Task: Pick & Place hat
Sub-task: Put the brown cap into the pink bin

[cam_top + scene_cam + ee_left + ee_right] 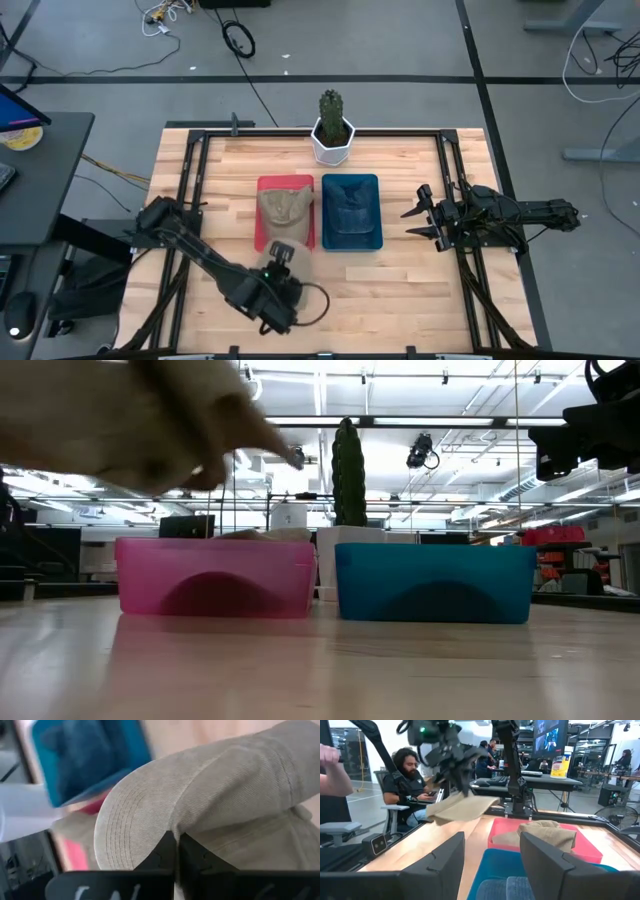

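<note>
The left gripper (176, 851) is pinched tight on the brim of a tan hat (210, 800), held aloft near the table's front edge, just short of the pink bin (270, 186). Pick judged complete; placement outstanding. A second tan hat (287, 205) already lies in the pink bin. The blue bin (351, 211) alongside holds dark blue fabric. The right gripper (422, 212) waits beside the blue bin, fingers spread. A potted cactus (332, 126) stands behind the bins, clear of the path.

Hat (215, 795): matt ribbed tan cloth. Bins (215, 575): translucent glossy plastic. Table (400, 290): smooth pale wood planks.
</note>
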`<action>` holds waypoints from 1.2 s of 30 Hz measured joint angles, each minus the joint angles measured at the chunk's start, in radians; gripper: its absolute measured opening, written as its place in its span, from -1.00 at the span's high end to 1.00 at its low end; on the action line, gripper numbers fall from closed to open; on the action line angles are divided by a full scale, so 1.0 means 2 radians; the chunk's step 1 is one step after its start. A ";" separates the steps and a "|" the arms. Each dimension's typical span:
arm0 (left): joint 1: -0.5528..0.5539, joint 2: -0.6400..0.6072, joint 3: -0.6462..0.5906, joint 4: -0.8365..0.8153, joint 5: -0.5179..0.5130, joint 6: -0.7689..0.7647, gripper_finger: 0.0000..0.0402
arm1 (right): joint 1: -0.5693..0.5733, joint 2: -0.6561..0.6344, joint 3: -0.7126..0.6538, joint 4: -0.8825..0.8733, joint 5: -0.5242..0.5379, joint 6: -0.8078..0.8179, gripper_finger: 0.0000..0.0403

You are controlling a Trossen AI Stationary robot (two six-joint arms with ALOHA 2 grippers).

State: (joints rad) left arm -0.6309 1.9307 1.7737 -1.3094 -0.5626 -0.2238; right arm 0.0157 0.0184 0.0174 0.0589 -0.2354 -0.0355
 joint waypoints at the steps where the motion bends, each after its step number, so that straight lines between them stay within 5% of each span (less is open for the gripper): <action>1: 0.006 -0.007 0.000 -0.003 -0.008 -0.004 0.98 | 0.000 0.000 0.000 0.000 0.000 0.000 0.04; 16: 0.193 -0.055 0.000 -0.058 -0.044 0.033 0.96 | 0.000 0.000 0.000 0.000 0.000 0.000 0.04; 25: 0.280 -0.055 -0.008 0.003 0.042 0.123 0.98 | 0.000 0.000 0.000 0.000 0.000 0.000 0.04; 36: 0.345 -0.075 -0.133 0.106 0.078 0.178 0.98 | 0.000 0.001 0.000 0.003 0.000 0.000 0.04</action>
State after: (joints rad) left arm 0.0601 1.7813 1.5079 -1.0983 -0.4062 0.1323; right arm 0.0158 0.0194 0.0174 0.0656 -0.2352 -0.0355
